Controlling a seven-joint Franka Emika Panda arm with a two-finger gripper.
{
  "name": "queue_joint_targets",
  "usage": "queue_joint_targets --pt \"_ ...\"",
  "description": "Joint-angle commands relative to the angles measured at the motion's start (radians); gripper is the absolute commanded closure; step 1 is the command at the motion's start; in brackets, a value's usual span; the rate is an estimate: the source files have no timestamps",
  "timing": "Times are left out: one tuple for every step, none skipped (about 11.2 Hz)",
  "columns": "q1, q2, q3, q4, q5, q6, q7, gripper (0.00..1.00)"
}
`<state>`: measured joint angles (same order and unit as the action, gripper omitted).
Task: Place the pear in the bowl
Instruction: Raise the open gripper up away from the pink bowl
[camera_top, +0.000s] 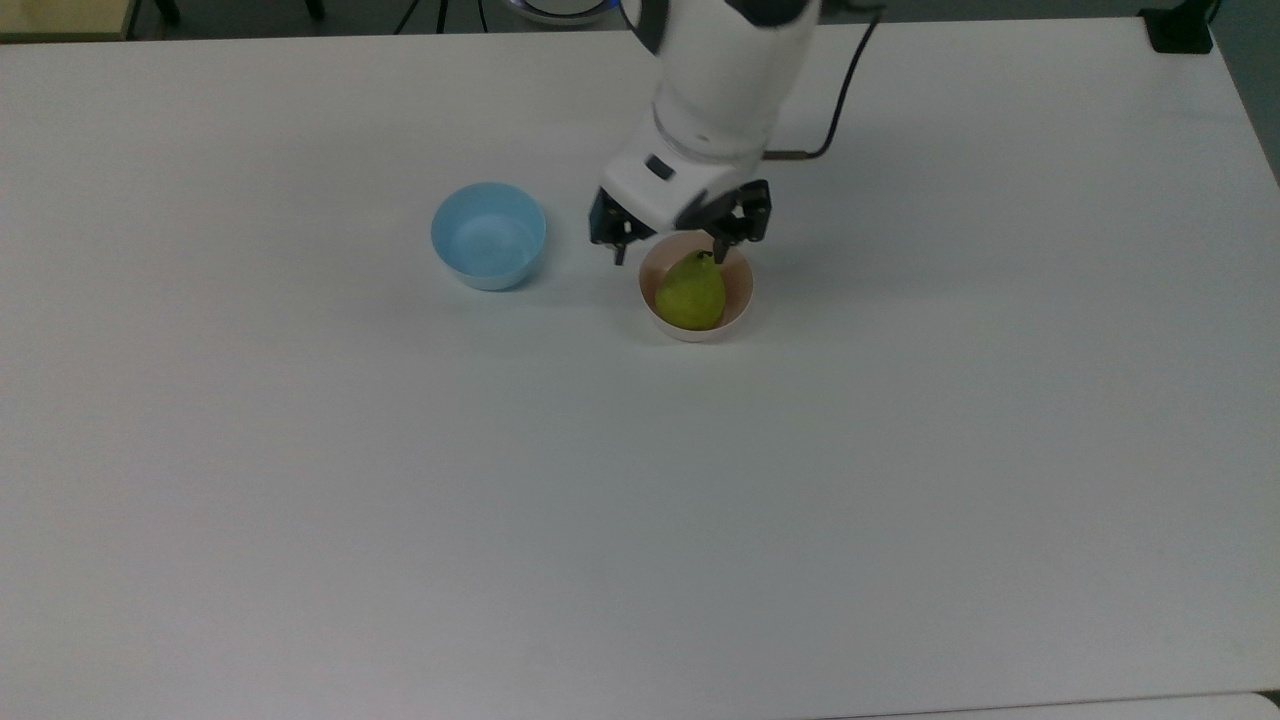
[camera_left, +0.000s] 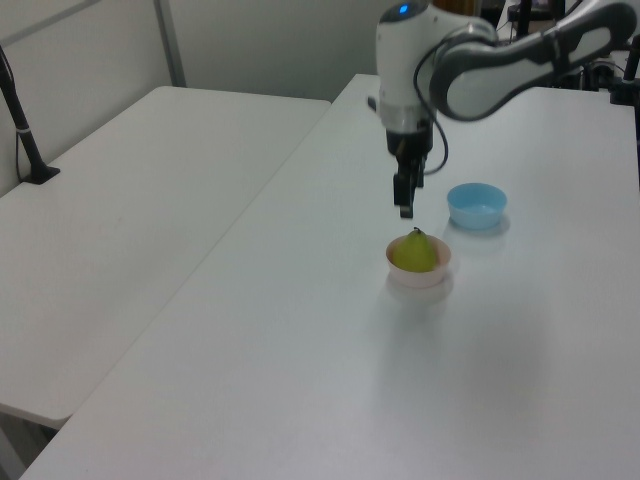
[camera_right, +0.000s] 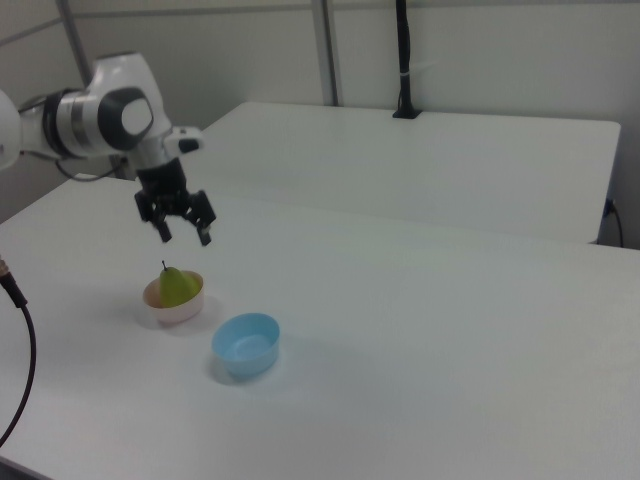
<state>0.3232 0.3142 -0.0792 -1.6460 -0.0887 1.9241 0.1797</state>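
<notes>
The yellow-green pear (camera_top: 690, 292) (camera_left: 414, 252) (camera_right: 176, 286) sits in the pale pink bowl (camera_top: 742, 285) (camera_left: 420, 277) (camera_right: 182, 311) with its dark stem tip up. My gripper (camera_top: 668, 252) (camera_left: 405, 208) (camera_right: 186, 238) hangs open a little above the bowl. Nothing is between its fingers, and they touch neither the pear nor the bowl. In the top view the gripper sits over the bowl's upper-left rim.
A light blue bowl (camera_top: 489, 235) (camera_left: 477, 204) (camera_right: 246, 345) stands empty beside the pink one, to the top view's left. A black cable (camera_top: 835, 105) trails from the wrist. A second white table (camera_left: 120, 200) (camera_right: 450, 160) with a black post (camera_right: 403, 60) adjoins this one.
</notes>
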Motion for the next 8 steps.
queue_joint_targets --pt "-0.085 -0.171 -0.004 -0.028 0.003 -0.085 0.007 0.00" --pt "-0.107 -0.214 -0.007 -0.028 0.004 -0.126 0.007 0.00" --pt "-0.145 -0.249 -0.008 -0.028 0.013 -0.158 -0.005 0.00" --pt "-0.174 -0.274 -0.008 -0.028 0.044 -0.184 -0.056 0.00" --pt "-0.202 -0.300 -0.010 -0.028 0.090 -0.215 -0.109 0.00" --pt "-0.223 -0.320 -0.013 -0.028 0.102 -0.229 -0.120 0.00" --pt "-0.225 -0.325 -0.014 -0.028 0.103 -0.231 -0.114 0.00" --pt "-0.225 -0.325 -0.013 -0.028 0.104 -0.231 -0.109 0.00"
